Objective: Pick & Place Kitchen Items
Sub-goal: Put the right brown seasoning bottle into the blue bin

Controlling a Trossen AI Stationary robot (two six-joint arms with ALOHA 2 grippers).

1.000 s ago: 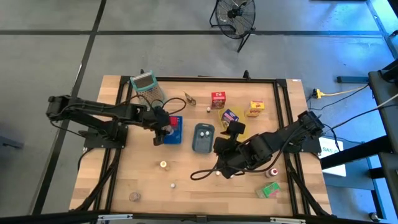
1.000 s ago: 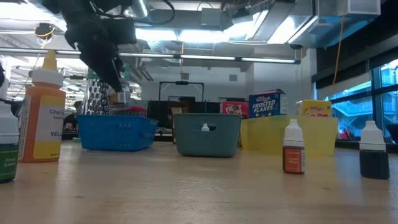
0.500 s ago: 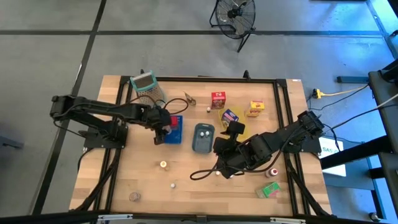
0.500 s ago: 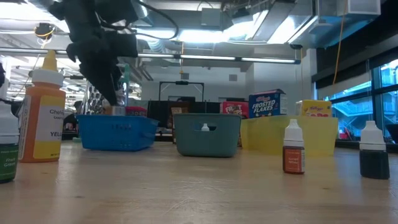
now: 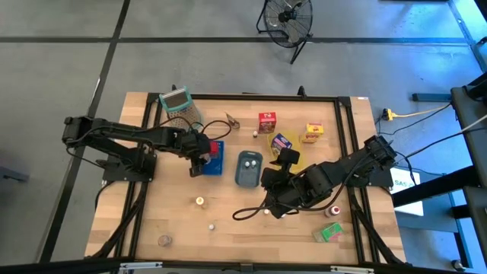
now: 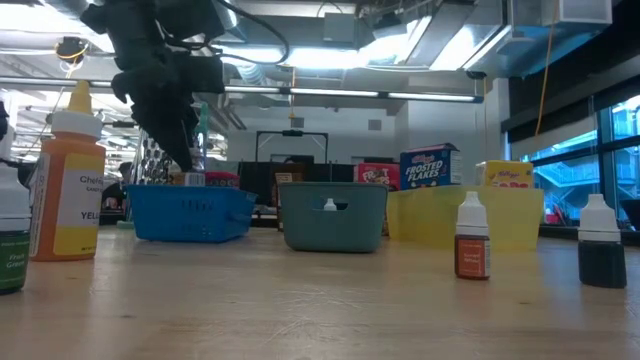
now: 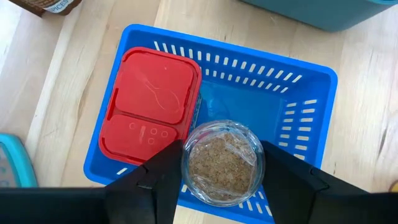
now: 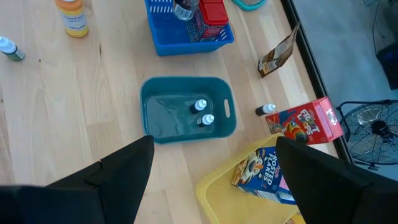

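Placing step: left gripper (image 7: 221, 186) clamps clear jar (image 7: 222, 163) over blue tray (image 7: 311, 93), beside red box (image 7: 152, 102). Next, probably: lower, release. Right gripper (image 8: 214, 177) wide, empty, waiting above table (image 8: 74, 124).

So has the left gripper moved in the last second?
Yes. The left gripper, holding a small jar, has come down toward the blue tray in the low view.

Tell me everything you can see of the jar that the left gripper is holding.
The jar is small, round and clear, filled with brown granules and seen from above. The left gripper grips its sides and holds it upright over the blue tray, beside a flat red box lying in that tray. Whether it touches the tray floor is unclear.
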